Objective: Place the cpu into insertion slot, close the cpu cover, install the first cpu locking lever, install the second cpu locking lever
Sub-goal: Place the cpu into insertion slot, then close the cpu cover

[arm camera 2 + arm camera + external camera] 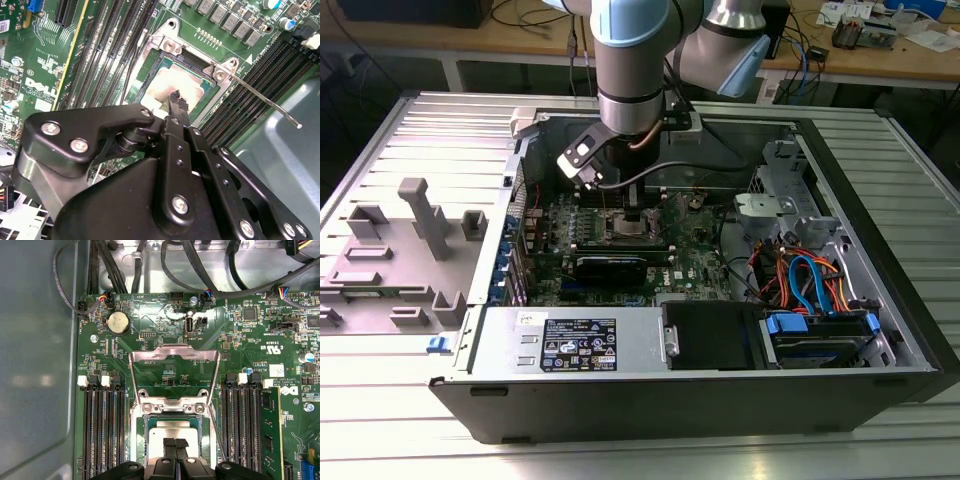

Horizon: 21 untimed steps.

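Inside the opened computer case (650, 410) the gripper (175, 443) hangs straight over the motherboard socket. Its two fingertips are pressed together and nothing is seen between them. They are set on, or just above, the metal top of the cpu (172, 430) (contact cannot be confirmed). The cpu is seated flat in the insertion slot (192, 64), squared to the dark rim, so the placing step is judged done.

The cpu cover (174, 354) is not yet closed. It is swung up and back on its hinge, with its window over bare board between the socket and the coin cell (119, 322). In the exterior view the cover is thereby placed at about three o'clock from the gripper. Its hinge line runs from twelve to six o'clock, across the long axis of the memory slots (102, 430) that flank the socket. The cover is thus found on the far side of the cpu from the fingertips.

The black graphics card (610, 265) is found at six o'clock from the socket. A thin locking lever (260, 99) is unlatched. It is angled out from a socket corner across the memory slots, with its free end over grey sheet metal.
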Motion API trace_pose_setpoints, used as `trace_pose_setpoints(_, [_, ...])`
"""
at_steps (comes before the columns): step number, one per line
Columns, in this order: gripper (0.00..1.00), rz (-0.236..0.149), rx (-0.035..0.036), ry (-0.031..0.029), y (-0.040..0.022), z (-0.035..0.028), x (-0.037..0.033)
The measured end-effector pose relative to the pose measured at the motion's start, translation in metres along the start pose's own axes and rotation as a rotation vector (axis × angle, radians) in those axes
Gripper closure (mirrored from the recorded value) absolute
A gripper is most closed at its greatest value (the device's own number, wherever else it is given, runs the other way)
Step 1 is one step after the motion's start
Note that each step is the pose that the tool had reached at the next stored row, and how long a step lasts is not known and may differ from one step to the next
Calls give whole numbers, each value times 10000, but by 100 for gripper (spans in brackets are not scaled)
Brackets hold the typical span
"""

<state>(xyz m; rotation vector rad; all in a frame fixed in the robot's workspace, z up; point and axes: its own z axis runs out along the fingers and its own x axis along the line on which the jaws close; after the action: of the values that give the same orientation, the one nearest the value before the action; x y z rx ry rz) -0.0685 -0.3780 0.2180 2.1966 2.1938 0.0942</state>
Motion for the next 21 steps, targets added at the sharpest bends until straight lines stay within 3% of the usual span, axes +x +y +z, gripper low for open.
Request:
trace_pose_setpoints(14, [89,0,2,5,10,-16,1])
trace_pose_setpoints(21, [89,-1,4,2,12,-54,1])
